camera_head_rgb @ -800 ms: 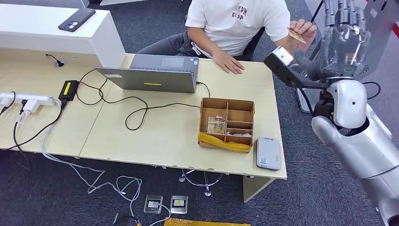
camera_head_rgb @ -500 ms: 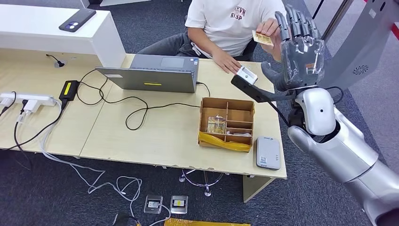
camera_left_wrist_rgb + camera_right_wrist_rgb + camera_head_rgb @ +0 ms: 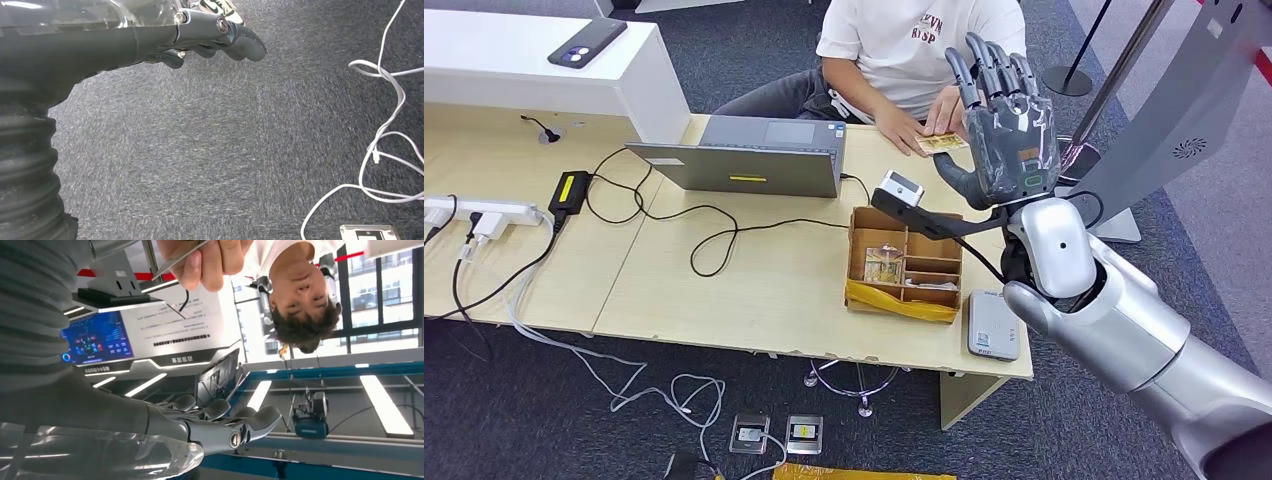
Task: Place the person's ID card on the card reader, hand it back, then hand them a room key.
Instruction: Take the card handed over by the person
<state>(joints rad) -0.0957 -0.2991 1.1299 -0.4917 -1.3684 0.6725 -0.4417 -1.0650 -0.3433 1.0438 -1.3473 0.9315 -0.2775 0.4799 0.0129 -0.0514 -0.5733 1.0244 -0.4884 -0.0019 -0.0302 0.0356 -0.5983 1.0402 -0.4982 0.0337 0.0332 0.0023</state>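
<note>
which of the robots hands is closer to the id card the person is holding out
Right. The right hand is raised, fingers spread, just beside the ID card in the person's hand. The left hand hangs low over the carpet, far from it.

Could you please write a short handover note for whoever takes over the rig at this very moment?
Right hand: raised over the desk's far right side, fingers apart, holding nothing, close to the ID card.
Left hand: hangs over the carpet, holding nothing; fingers look loosely curled.
The person's hand holds the ID card out near the desk's far edge.
The card reader lies at the desk's near right corner, nothing on it, beside the cardboard box with cards in its compartments.
Done: nothing yet.
Left: take the card, place it on the reader, return it, then hand over a room key.
</note>
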